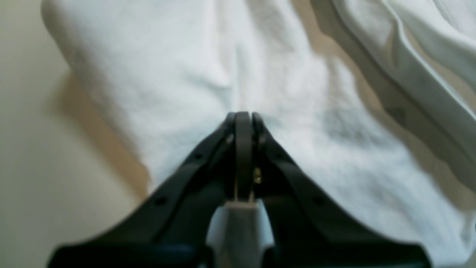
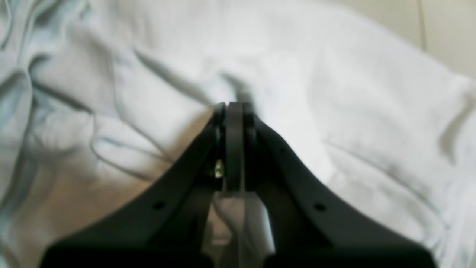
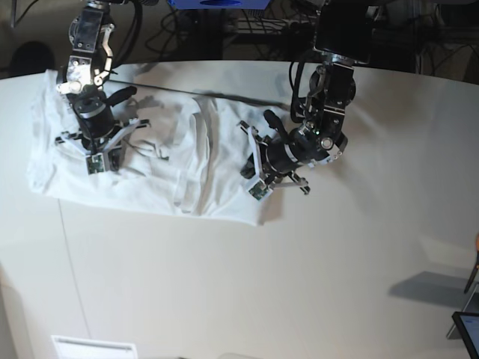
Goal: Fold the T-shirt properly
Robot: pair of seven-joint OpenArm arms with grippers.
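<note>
Base view first, and here's the whole spread: the white T-shirt (image 3: 224,164) lies rumpled across the far part of the bench (image 3: 299,277), from the left side to just right of the middle. Both arms are over it, the left fingers (image 3: 253,179) on its right part, the right fingers (image 3: 105,161) on its left part. A raised fold runs near-to-far between them. Open bench lies to the right and all along the near side, where a white paper label (image 3: 93,348) sits at the near edge of the picture, well apart from the cloth. The arms stand apart, with cloth between.

Over to the left wrist view, and this one gives us what the base view hides: the left fingertips closed together, right against the cloth. The shirt's outer edge shows too, with bare bench beyond it. Whether any fabric is pinched, I can't tell.

Now the right wrist view! Those fingertips are closed as well, up above creases and overlapping layers the base view barely shows. It's a little blurred, so perhaps a bit of cloth is caught; I can't say for certain. Bare bench shows past the shirt's edge in the upper corner.
</note>
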